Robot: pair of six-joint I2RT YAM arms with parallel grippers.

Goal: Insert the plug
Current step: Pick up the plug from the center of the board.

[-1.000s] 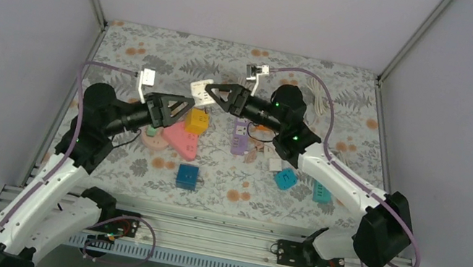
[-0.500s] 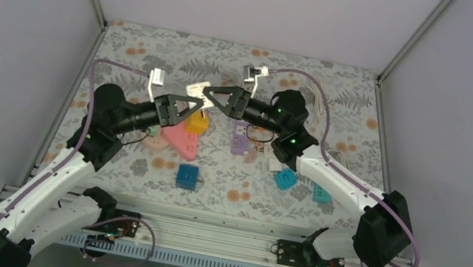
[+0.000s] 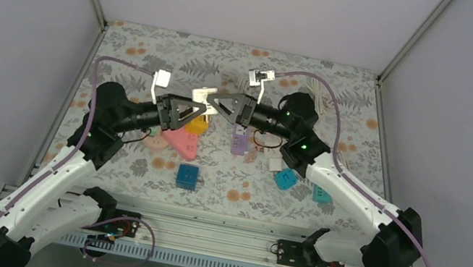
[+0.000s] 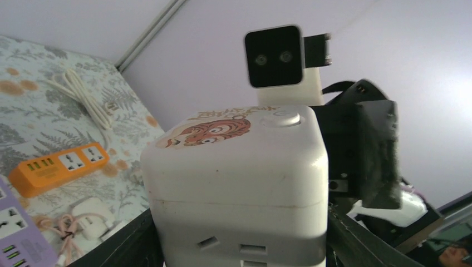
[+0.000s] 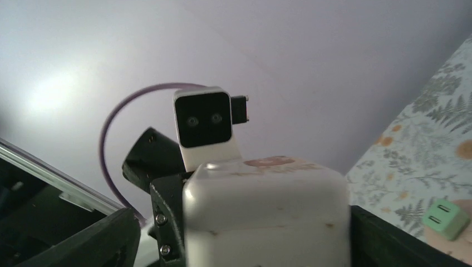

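A white cube socket [image 3: 202,92] with a tiger sticker hangs above the table's middle, between both grippers. My left gripper [image 3: 204,104] is shut on it; in the left wrist view the cube [image 4: 239,183] fills the space between my left gripper's [image 4: 239,236] fingers. My right gripper [image 3: 215,98] faces it from the other side. In the right wrist view the cube [image 5: 267,211] lies against one finger of my right gripper [image 5: 242,228], with a gap at the other. A white plug with a coiled cord [image 4: 83,214] lies on the mat; neither gripper holds it.
On the floral mat lie a purple power strip [image 3: 240,138], an orange cube [image 3: 196,123], a pink triangular socket [image 3: 181,140], a blue cube [image 3: 187,176], a teal cube [image 3: 286,179] and a white cable [image 3: 318,93]. An orange strip [image 4: 61,167] and a green adapter [image 5: 445,218] also show.
My left gripper has risen and moved right to the white cube and closed around it. My right gripper, which carried the cube, has shifted slightly right and up.
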